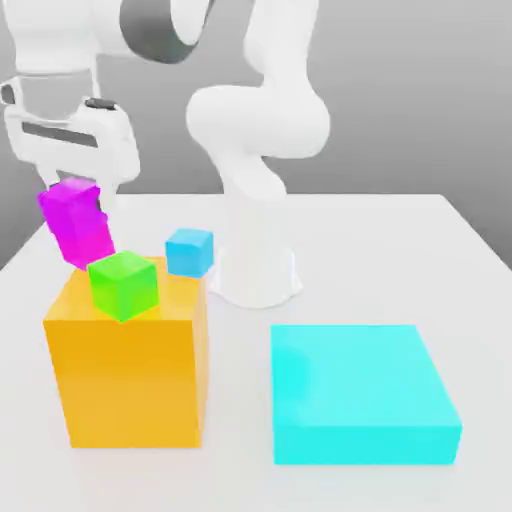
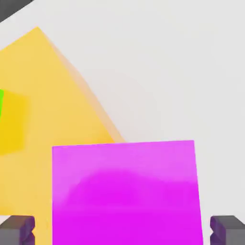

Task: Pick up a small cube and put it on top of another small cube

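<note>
A small magenta cube rests on top of another small magenta cube, shifted slightly toward the exterior view's left. The pair stands on top of the orange block. My gripper hangs straight over the upper cube, a finger on either side of it. The hand view has that cube between the two dark fingertips, with a visible gap on each side. The gripper is open and holds nothing. The upper cube hides the lower one from the hand camera.
A tall orange block carries a small green cube on its top. A small light-blue cube sits on the block too, at its back right corner. A flat cyan block lies at the exterior view's right front.
</note>
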Action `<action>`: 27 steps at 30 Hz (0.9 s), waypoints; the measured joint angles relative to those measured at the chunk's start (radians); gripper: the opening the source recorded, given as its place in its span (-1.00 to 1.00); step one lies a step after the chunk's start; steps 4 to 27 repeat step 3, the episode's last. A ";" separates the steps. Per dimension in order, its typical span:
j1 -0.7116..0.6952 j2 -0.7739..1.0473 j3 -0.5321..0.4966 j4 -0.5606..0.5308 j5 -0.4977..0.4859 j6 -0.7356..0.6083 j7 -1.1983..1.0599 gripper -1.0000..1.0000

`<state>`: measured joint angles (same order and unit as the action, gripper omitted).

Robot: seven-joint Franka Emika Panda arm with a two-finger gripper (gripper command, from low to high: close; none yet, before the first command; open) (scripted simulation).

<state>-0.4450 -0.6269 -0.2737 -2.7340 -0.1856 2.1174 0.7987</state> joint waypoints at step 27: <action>0.003 -0.037 0.016 0.068 0.010 -0.106 0.000 1.00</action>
